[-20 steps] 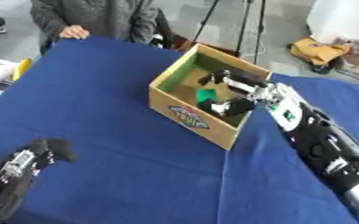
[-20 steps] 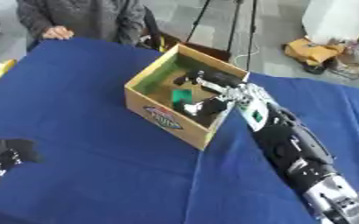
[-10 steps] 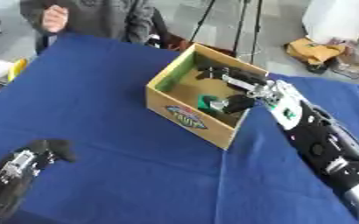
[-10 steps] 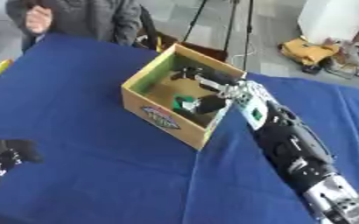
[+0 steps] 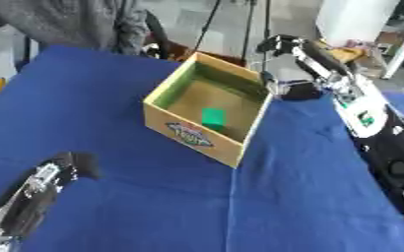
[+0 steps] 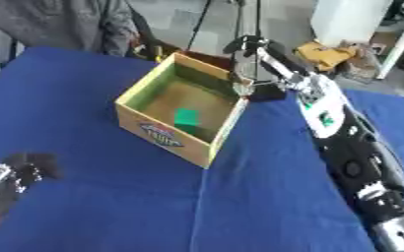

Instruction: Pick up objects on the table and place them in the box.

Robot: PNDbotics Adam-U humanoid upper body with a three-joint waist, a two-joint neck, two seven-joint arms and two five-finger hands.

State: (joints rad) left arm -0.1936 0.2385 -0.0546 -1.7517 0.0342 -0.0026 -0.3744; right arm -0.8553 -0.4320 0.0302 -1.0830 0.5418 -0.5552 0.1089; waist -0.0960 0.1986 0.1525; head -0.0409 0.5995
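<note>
An open cardboard box [image 5: 181, 131] with a printed front stands tilted in the middle of the blue table [image 5: 153, 206]. A small green block [image 5: 212, 118] lies on its floor. My right hand [image 6: 245, 44] is raised above and beyond the box's far right corner, and its arm runs back along the right edge. It is blurred, and I see nothing in it. Its thumb is beside the box's right rim. My left hand [image 5: 64, 165] rests low at the lower left, fingers relaxed, holding nothing.
Tripod legs [image 5: 240, 29] and a white cylinder [image 5: 353, 19] stand on the floor past the table's far edge. Yellowish clutter [image 6: 324, 53] lies beyond the right arm. Blue cloth stretches in front of the box.
My right hand has come up out of the box and moved back past its far right corner. The green block stays inside. The camera has tilted, shifting the whole picture.
</note>
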